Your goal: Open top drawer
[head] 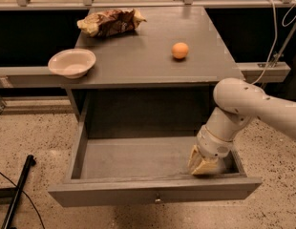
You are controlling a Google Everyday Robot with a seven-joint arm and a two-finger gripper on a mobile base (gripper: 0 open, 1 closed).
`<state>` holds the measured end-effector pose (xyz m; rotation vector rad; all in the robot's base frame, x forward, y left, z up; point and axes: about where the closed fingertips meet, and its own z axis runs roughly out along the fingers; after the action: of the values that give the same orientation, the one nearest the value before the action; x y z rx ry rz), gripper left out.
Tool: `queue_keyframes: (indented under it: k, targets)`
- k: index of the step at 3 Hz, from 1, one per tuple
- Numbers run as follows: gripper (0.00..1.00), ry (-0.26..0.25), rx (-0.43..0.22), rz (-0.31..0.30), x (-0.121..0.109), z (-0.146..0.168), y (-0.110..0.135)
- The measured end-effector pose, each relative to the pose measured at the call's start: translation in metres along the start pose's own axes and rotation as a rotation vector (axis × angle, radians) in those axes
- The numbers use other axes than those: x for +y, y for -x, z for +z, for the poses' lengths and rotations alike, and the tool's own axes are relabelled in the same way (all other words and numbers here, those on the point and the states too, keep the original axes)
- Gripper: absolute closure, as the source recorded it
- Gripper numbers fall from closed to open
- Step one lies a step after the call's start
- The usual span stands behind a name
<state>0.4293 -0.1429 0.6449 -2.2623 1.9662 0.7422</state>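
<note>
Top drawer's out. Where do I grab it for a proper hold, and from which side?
Probably the small round knob at the centre of the front of the top drawer, approached straight from the front: it protrudes, and a centred pull should keep the box from skewing. The gripper sits inside the drawer's right end, just behind the front panel, well off-centre.

The drawer (pixel 114 195) is extended beneath the worktop's (pixel 138 61) front edge; the gripper (pixel 204 165) is placed inside, front right. A bowl (pixel 71 62) is set at the front-left corner, a bag (pixel 110 22) back-left, a fruit (pixel 180 50) mid-right.
</note>
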Motion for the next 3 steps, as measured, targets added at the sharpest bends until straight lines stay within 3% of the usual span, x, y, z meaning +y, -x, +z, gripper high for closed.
queue_keyframes:
  k: [1,2,3]
  targets:
    - [0.93,-0.096,-0.003,-0.057,0.012,-0.022,0.015]
    - [0.86,-0.262,0.018,-0.158,0.008,-0.073,0.036]
    - [0.77,-0.373,0.014,-0.289,0.003,-0.110,0.056]
